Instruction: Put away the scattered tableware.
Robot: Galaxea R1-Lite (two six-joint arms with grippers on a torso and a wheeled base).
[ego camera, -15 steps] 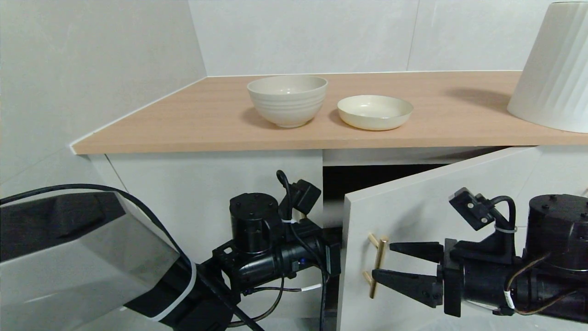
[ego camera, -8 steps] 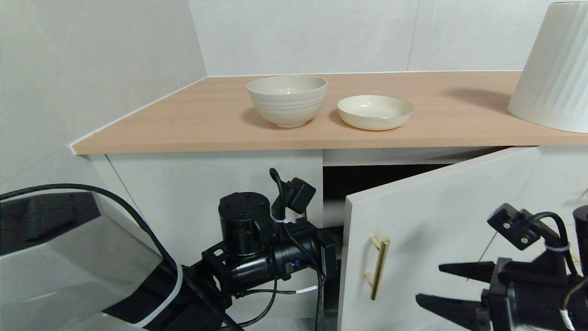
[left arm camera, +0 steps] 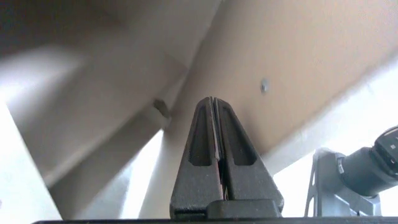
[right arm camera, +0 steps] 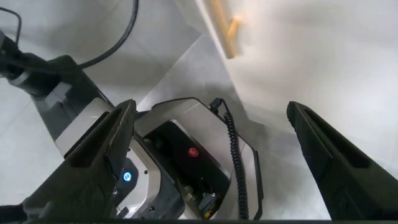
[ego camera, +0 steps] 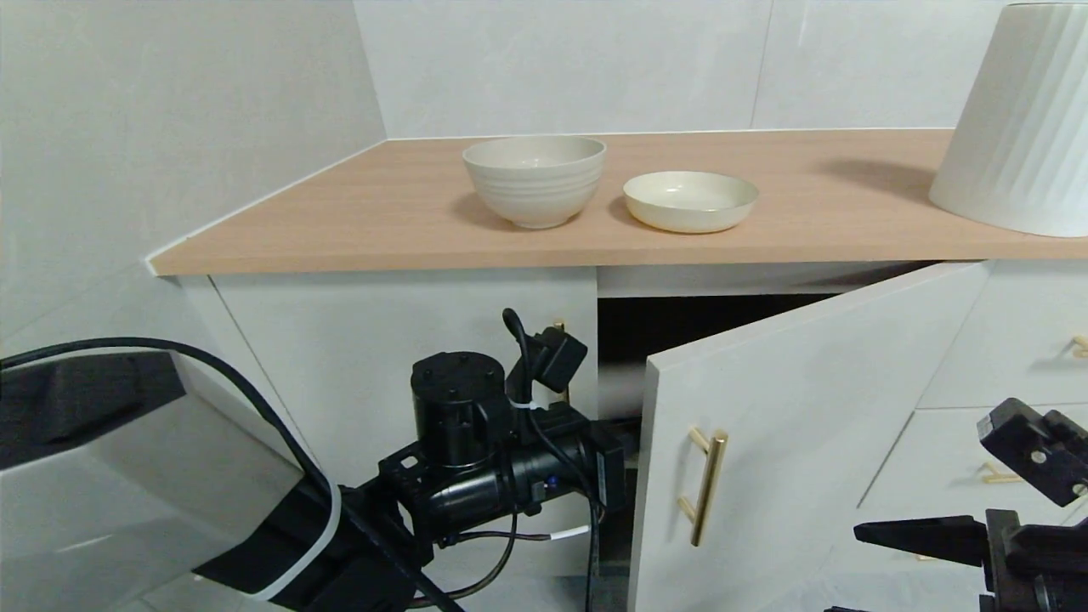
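The head camera looks forward and down, from some way off, over the tabletop [ego camera: 382, 229] and the open door [ego camera: 807, 382] below. The left wrist camera sights along its tool [left arm camera: 212, 102], close to cabinet panels. The right wrist camera looks past its tool [right arm camera: 209, 109] at the robot's own base and, at the top edge, the door's handle [right arm camera: 222, 28], which the head view shares.

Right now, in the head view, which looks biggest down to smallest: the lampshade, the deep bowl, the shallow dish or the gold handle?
1. lampshade, cut off at the edge.
2. deep bowl.
3. shallow dish, nearly as wide but much lower.
4. gold handle, thin; it is nearer the camera, so unsure.
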